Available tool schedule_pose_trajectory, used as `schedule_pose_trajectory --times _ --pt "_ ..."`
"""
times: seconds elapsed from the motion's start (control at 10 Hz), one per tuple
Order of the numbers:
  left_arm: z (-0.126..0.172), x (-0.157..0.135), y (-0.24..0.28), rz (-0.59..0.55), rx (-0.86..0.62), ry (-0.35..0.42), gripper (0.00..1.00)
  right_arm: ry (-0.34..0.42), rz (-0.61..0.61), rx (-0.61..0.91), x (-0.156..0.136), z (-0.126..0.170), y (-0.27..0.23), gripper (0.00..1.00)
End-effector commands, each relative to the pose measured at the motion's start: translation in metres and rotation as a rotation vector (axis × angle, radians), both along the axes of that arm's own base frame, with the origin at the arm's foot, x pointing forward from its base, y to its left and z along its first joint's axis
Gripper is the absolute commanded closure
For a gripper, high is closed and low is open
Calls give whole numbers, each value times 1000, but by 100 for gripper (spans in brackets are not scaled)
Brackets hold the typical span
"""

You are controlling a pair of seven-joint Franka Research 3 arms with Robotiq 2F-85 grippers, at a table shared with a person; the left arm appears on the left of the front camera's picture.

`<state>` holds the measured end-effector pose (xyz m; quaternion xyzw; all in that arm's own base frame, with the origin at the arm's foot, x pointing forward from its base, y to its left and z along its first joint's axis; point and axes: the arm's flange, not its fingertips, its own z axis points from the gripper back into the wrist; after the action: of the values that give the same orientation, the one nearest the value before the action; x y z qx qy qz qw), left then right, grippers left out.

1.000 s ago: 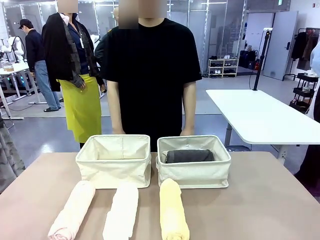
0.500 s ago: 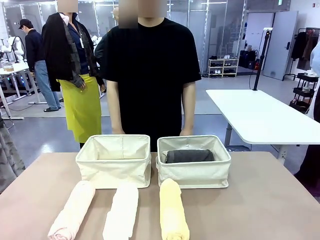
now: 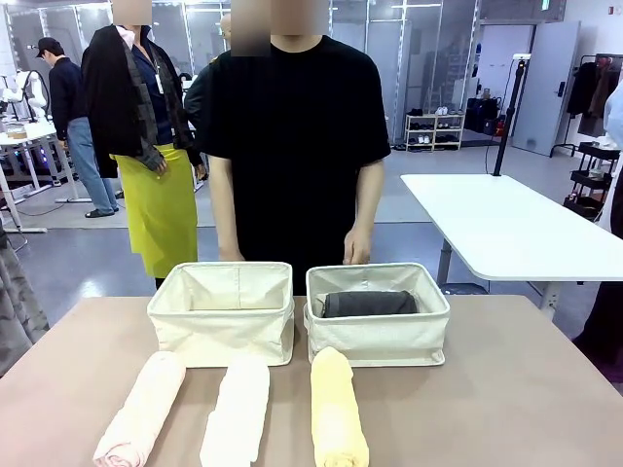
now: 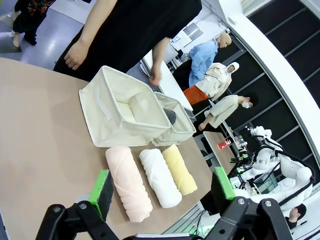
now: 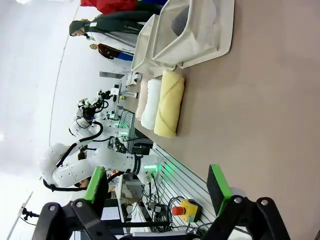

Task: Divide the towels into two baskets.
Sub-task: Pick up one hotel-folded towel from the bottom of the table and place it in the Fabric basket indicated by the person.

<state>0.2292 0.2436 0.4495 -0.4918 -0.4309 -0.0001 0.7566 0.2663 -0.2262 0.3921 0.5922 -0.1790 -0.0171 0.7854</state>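
A: Step in hand?
B: Est. 1 of 4 placed. Grey towel (image 3: 370,304) lies in R basket (image 3: 378,342); L basket (image 3: 222,333) shows no towel. Pink towel (image 3: 141,409), white towel (image 3: 237,413) and yellow towel (image 3: 337,413) lie side by side on table (image 3: 506,389), ungripped.
A: Jaws?
B: L gripper (image 4: 162,185): spread wide, nothing between pads. R gripper (image 5: 156,182): same.
A: Pos. rel. to jaws?
B: L wrist view: all three rolls ahead of jaws; white approx. centred, pink toward one pad, yellow toward the other. Baskets beyond. R wrist view: yellow roll well ahead, approx. centred.
A: Next move req.?
B: Probably: straddle one roll across its width, lower, close, lift over rim. For a 2/2 split, two go to L basket. Person's hand (image 3: 357,248) is near R basket's far rim, so keep clear.
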Motion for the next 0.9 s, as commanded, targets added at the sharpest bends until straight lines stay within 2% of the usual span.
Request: schedule_pose_trajectory --times 0.0,0.8 --pt "2 -3 1 -3 -4 -12 0 2 7 -11 -3 2 -1 0" --pt "2 -3 1 -3 -4 -12 0 2 7 -11 -3 2 -1 0"
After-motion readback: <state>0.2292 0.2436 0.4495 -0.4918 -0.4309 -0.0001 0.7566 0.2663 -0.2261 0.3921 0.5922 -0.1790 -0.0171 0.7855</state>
